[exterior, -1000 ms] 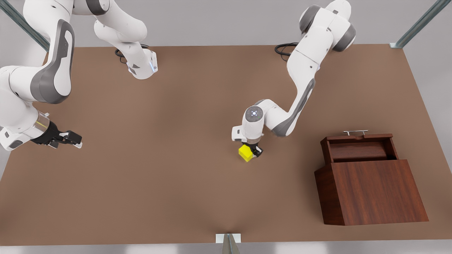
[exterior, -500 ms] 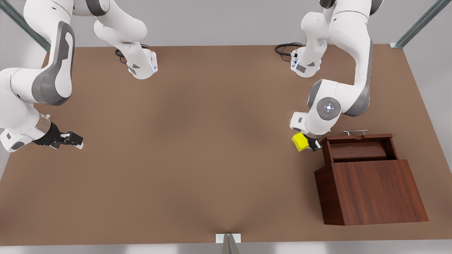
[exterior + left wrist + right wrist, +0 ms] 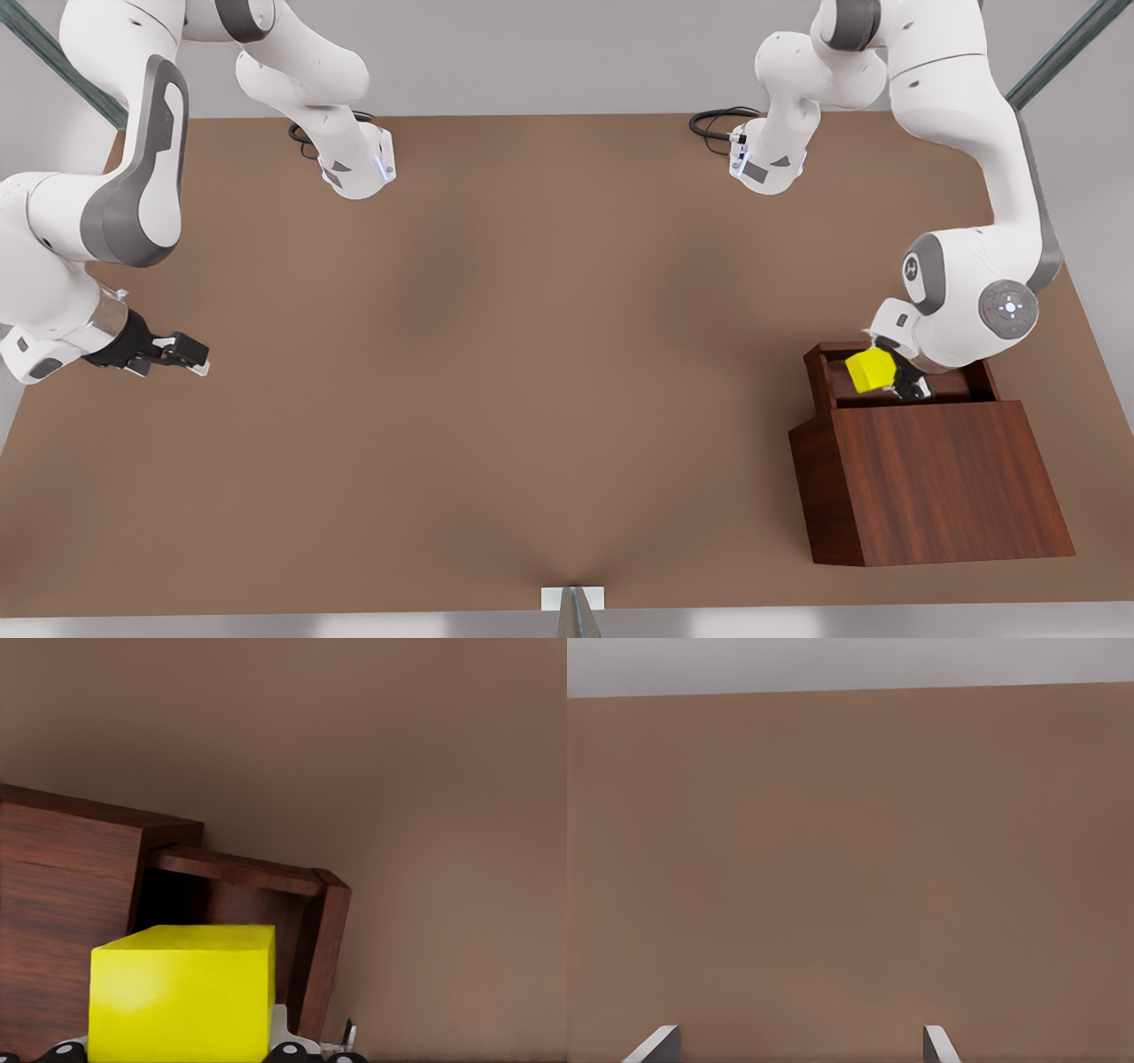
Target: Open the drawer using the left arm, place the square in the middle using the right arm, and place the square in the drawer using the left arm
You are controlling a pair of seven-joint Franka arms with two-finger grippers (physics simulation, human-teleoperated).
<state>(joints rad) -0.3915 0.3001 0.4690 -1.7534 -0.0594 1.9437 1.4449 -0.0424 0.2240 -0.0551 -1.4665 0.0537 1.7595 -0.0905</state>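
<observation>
Two white jointed robot arms with black two-finger hands stand at the far edge of the flat matte brown counter (image 3: 496,372). The left hand (image 3: 905,383) is at the front view's right, and it hangs over the open drawer of dark reddish-brown wood (image 3: 904,379), the pulled-out tray of the large wedge-topped wooden box (image 3: 939,478). This hand is clamped on the small bright yellow cube (image 3: 871,369), which is held above the inside of the drawer, toward the drawer's side that lies at the front view's left. The cube sits tilted between the fingers and sticks out from the hand toward the front view's left, with the white wrist just behind it. In the left wrist view the yellow cube (image 3: 182,992) lies directly in front of the camera, between the black fingertips (image 3: 285,1050), and behind it are the drawer's wooden wall (image 3: 323,948) and the box's side (image 3: 62,904). Whether the cube touches the drawer floor I cannot tell. The right hand (image 3: 182,353) waits at the front view's left, low above the bare counter, well apart from the box, with its fingers apart and nothing between them; in the right wrist view its two pale fingertips (image 3: 656,1045) stand wide apart over the brown surface.
</observation>
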